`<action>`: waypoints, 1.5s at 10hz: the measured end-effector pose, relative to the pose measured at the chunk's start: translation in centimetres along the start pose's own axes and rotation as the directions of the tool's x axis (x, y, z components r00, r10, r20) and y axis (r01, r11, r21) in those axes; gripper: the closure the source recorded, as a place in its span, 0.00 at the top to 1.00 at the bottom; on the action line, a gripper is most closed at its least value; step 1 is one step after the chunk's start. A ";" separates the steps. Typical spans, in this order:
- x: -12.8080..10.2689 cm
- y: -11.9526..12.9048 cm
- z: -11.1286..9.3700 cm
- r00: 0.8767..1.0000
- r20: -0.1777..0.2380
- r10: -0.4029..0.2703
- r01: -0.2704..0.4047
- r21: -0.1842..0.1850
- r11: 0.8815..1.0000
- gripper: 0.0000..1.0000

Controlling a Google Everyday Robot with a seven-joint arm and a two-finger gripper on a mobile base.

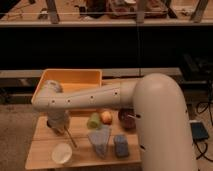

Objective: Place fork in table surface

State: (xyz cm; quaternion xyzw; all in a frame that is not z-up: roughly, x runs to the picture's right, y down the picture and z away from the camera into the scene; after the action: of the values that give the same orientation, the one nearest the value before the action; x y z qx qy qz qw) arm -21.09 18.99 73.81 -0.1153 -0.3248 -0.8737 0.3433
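My gripper hangs from the white arm over the left part of the light-brown plank table surface, a little way above the wood. A thin silvery fork slants from the gripper's lower end down and to the right. Its far tip is at or just above the tabletop. The fork is still gripped. The bulky arm hides the right edge of the table.
A yellow tub stands on the back left of the table. A white cup sits at the front left. A green item, an orange fruit, a small dark cup, a grey-blue cloth and a blue sponge lie mid-table.
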 end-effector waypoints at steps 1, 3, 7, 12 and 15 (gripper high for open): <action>-0.4 0.0 0.4 1.000 0.001 0.004 -0.004 0.007 1.000 0.14; -1.6 0.5 1.2 1.000 -0.005 0.030 -0.030 0.029 0.999 0.14; -2.2 1.5 3.9 0.994 -0.029 0.102 -0.100 0.073 0.992 0.26; -2.6 3.3 4.7 0.976 -0.063 0.211 -0.205 0.092 0.974 0.77; -2.2 4.6 5.3 0.965 -0.058 0.256 -0.251 0.083 0.964 0.80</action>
State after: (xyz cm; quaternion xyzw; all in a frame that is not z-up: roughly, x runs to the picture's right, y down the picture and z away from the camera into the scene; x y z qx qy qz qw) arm -16.45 21.04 79.12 -0.1130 -0.3277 -0.8132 0.4675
